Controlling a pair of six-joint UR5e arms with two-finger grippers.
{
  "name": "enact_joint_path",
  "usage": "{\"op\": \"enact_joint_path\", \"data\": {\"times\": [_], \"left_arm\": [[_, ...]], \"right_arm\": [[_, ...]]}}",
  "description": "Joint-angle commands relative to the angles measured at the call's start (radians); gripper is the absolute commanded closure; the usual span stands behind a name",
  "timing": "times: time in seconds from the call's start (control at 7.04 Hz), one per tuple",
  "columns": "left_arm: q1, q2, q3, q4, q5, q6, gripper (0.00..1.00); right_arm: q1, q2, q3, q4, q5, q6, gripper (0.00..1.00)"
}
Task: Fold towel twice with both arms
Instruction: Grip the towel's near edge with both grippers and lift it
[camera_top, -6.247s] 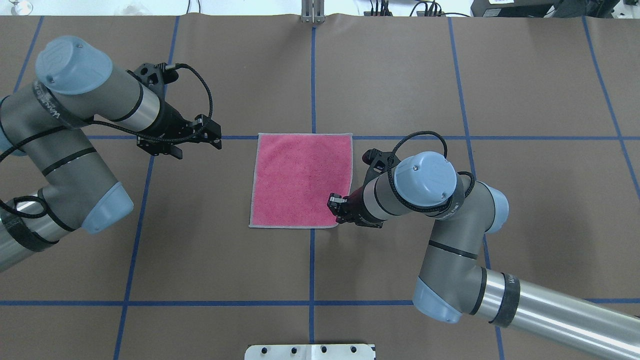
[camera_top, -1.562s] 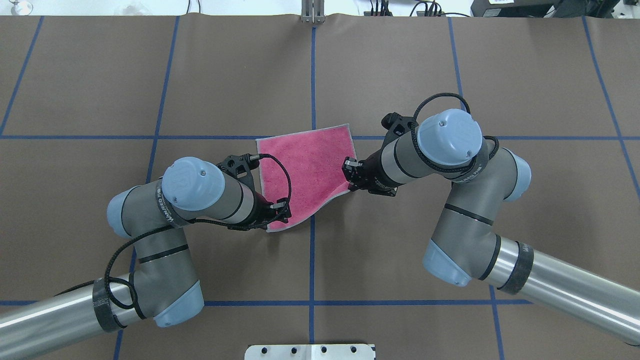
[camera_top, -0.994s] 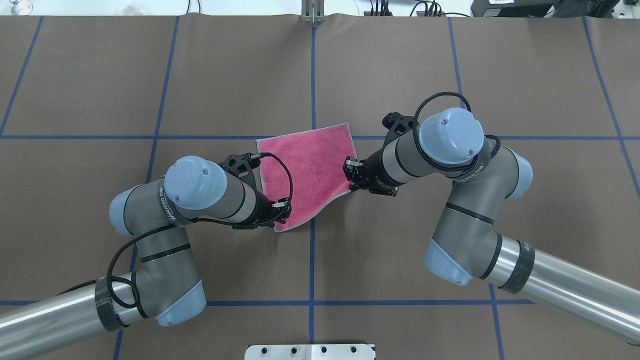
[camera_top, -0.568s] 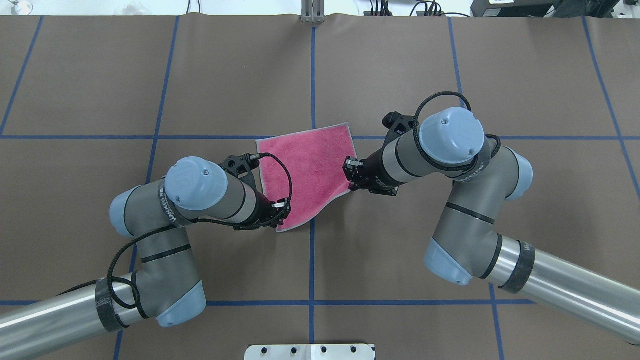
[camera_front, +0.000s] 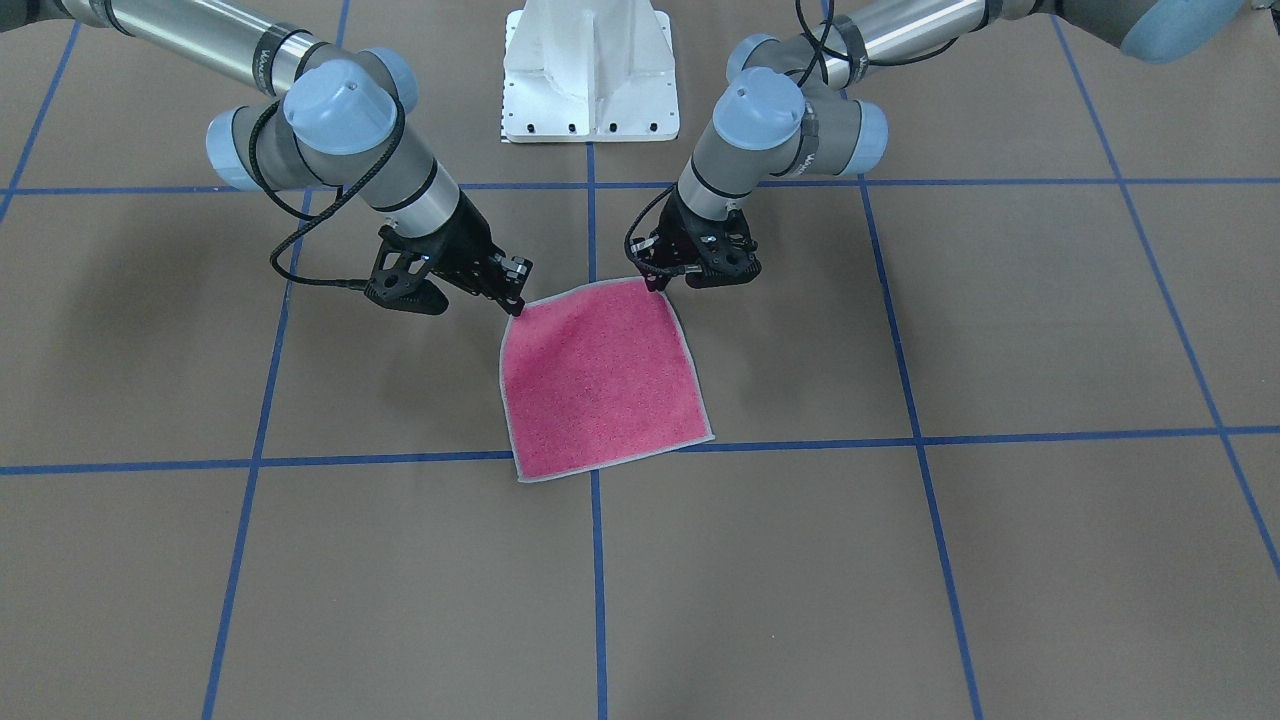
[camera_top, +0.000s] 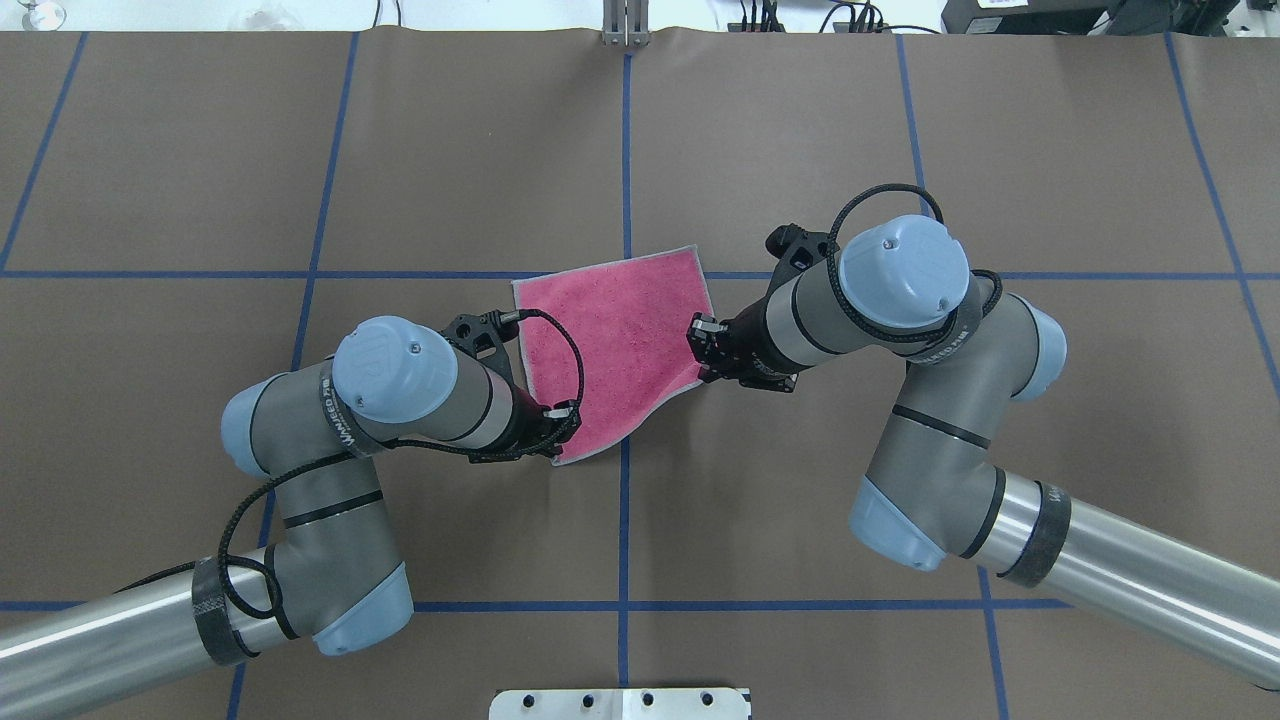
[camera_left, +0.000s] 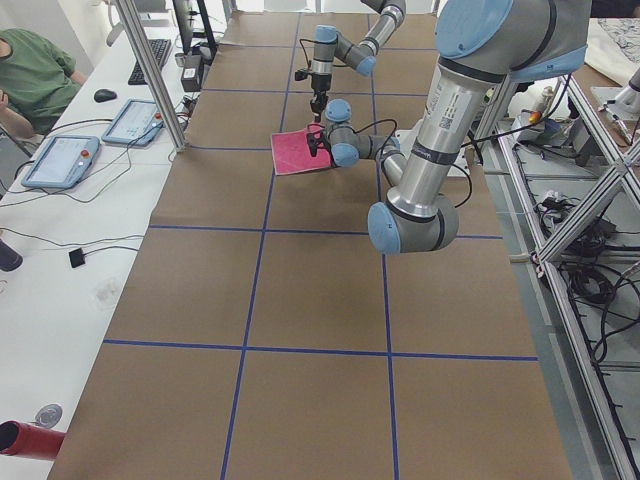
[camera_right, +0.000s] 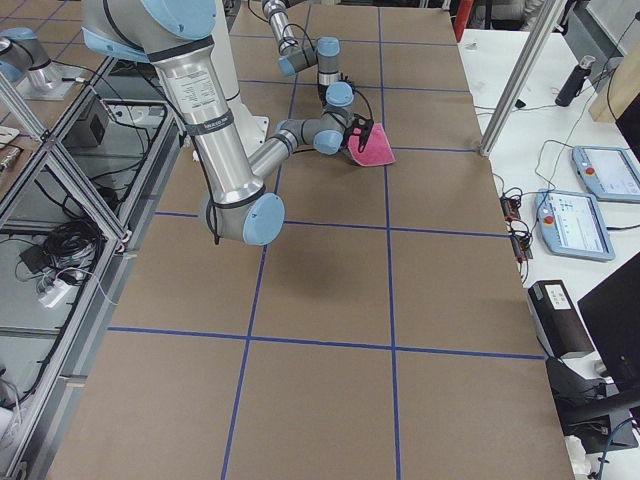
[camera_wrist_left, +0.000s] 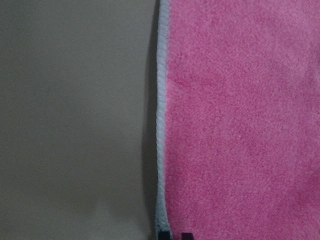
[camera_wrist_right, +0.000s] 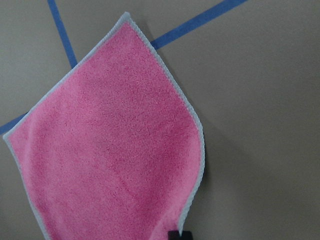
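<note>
1st fold under way. Towel (camera_top: 615, 330) sits mid-table (camera_top: 800, 150), far edge down, near right corner raised. Overhead view: L gripper (camera_top: 558, 445) is closing on its 7 o'clock corner, and R gripper (camera_top: 698, 352) pinches the 4 o'clock corner. Next, I'd judge: carry both corners twd 12 o'clock together, level, then lay them on the far edge.

A brown-covered table (camera_top: 800, 120) gridded with blue tape lines (camera_top: 625, 150) stands beside a white desk (camera_left: 50, 310) holding tablets (camera_left: 60, 160).

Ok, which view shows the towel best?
Exterior front-facing: the whole towel shows, nothing across it. Overhead, the left arm covers one corner; side views show it small and far; wrist views catch only part.
</note>
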Motion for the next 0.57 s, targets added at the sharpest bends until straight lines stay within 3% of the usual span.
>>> {"op": "enact_joint_path", "data": {"times": [0.0,0.43], "left_arm": [[0.0,0.0,0.0,0.0,0.0,0.0,1.0],[-0.009,0.0,-0.028,0.005,-0.003,0.0,1.0]], "right_arm": [[0.0,0.0,0.001,0.0,0.0,0.0,1.0],[0.008,0.0,0.002,0.0,0.029,0.0,1.0]]}}
